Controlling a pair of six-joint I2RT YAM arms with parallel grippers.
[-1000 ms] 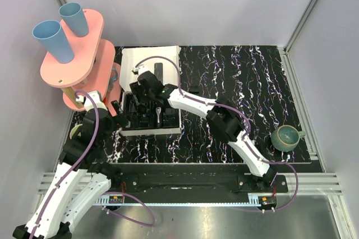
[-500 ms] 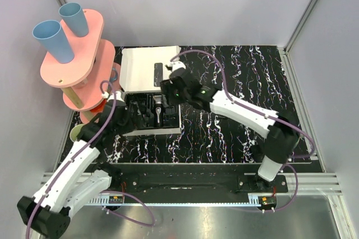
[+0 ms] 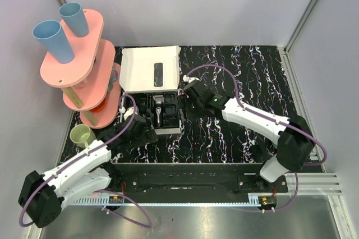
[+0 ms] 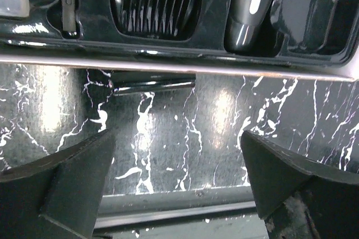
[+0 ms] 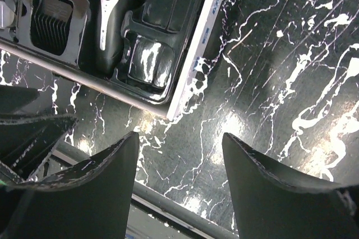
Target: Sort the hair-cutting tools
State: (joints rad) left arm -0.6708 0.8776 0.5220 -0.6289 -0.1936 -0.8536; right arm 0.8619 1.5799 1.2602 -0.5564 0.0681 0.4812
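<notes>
The hair-cutting tools lie in the black moulded tray [image 3: 170, 116] of a white box. A slim black clipper [image 4: 249, 9] with a grey stripe rests beside a ribbed black comb attachment [image 4: 154, 3]. Both show again in the right wrist view: the clipper [image 5: 109, 20] and the comb attachment [image 5: 50, 17]. A thin dark rod [image 4: 151, 86] lies on the mat just in front of the box. My left gripper [image 3: 147, 132] hovers at the tray's near edge, open and empty [image 4: 176, 160]. My right gripper [image 3: 188, 101] stands off the tray's right side, open and empty [image 5: 179, 149].
The box's white lid [image 3: 151, 73] lies open behind the tray. A pink tiered stand [image 3: 84, 65] with two blue cups [image 3: 53, 40] fills the far left. A pale green cup [image 3: 82, 135] sits by the left arm. The black marbled mat [image 3: 241, 76] stretches right.
My right gripper has pulled out of the tray to its right side. My left arm has swung in from the left to the tray's front edge.
</notes>
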